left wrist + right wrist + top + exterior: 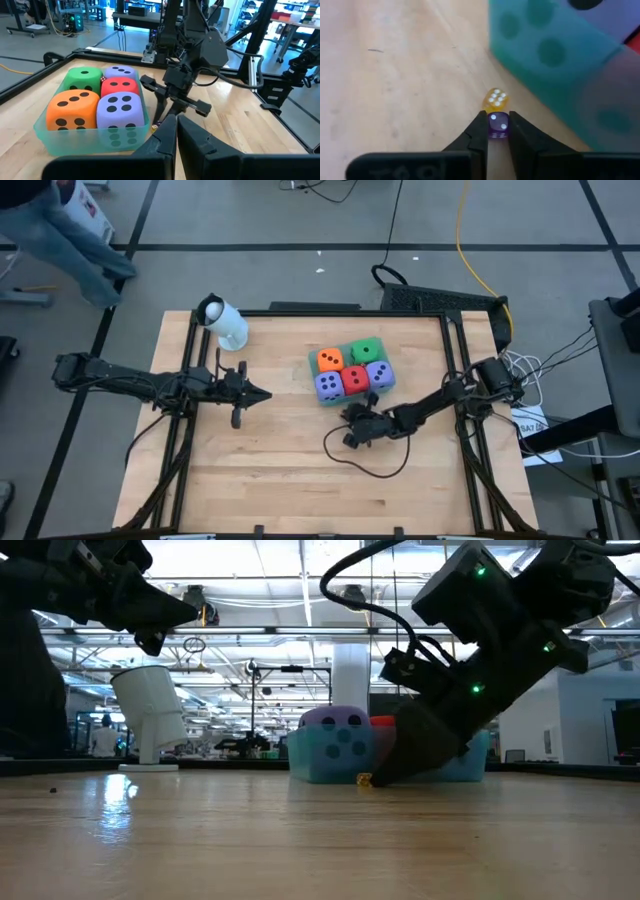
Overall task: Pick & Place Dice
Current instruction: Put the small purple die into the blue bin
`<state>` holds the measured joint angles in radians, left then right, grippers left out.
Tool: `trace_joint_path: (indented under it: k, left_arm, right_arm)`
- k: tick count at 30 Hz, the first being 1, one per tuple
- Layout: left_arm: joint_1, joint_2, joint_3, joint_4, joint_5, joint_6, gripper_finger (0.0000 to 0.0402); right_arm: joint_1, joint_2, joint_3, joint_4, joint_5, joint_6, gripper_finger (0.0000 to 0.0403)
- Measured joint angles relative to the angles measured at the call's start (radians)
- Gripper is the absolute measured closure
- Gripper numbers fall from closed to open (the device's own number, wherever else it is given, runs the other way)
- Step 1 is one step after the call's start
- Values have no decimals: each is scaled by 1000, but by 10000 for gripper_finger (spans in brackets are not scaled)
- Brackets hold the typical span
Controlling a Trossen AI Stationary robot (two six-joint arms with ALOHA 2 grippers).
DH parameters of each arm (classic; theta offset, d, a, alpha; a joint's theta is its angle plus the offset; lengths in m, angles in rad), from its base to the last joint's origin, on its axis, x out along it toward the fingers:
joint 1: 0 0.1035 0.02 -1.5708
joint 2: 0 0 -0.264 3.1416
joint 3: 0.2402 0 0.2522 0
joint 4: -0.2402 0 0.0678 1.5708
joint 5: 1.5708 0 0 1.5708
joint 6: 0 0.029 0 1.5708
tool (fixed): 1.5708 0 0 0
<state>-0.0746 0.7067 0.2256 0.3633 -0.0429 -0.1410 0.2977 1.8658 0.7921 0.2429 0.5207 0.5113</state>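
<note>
Far off the working claw's side, the left gripper (258, 394) hangs over the bare wooden table (280, 480) with its fingers pressed together, holding nothing. It points toward a translucent teal plastic tray (115, 137) packed with five soft foam cubes with black pips: orange (72, 107), green (83, 79), red (119, 86) and two purple (120, 107). Just beside that tray's near wall, the right gripper (497, 120) is down at the tabletop, pinching a small clear purple die with white pips (498, 125) between its fingertips. A small clear yellow die (495, 100) lies directly ahead of the tips, touching or nearly touching the purple one. The step looks like the placing of the small purple die. The next move calls for opening the fingers to let the purple die go, then a retreat that avoids nudging the yellow die or the tray wall.
</note>
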Motion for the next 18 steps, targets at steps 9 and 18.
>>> trace_joint_path:
  k: [9,18]
  left_arm:
    - [0,0,0,0,0,-1,380]
    - [0,0,0,9,-2,-4,380]
  right_arm:
    - [51,-136,-4,33,-123,-16,348]
    - [78,-343,-3,56,-87,-226,357]
